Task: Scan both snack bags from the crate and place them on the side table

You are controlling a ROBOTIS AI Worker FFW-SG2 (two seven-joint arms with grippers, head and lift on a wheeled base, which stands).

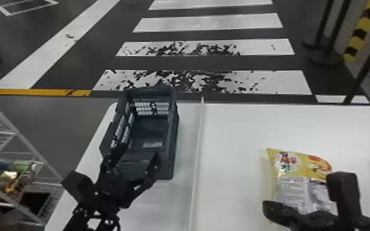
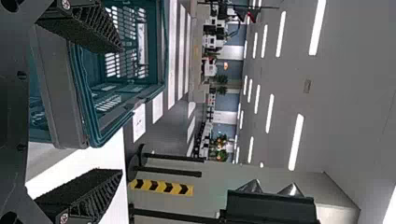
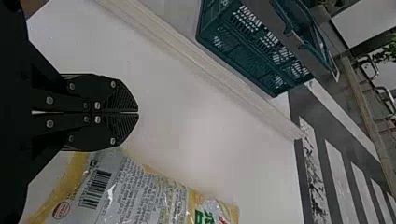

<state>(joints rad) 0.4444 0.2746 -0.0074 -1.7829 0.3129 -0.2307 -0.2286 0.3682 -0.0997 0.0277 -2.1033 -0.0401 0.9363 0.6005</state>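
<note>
The right pincer, clenched and empty, hangs near 1 snack bag on the bench; lowering it shut could cause crushing. Swung sideways, the released left pincer might snag the crate.

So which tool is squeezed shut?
The right tool, the one near the yellow snack bag. Its two fingers are pressed together, while the left tool, over by the crate, has its fingers spread wide apart.

Head camera peers down from above; wrist cameras sit closer; all three catch the latticed, dark teal plastic crate.
</note>
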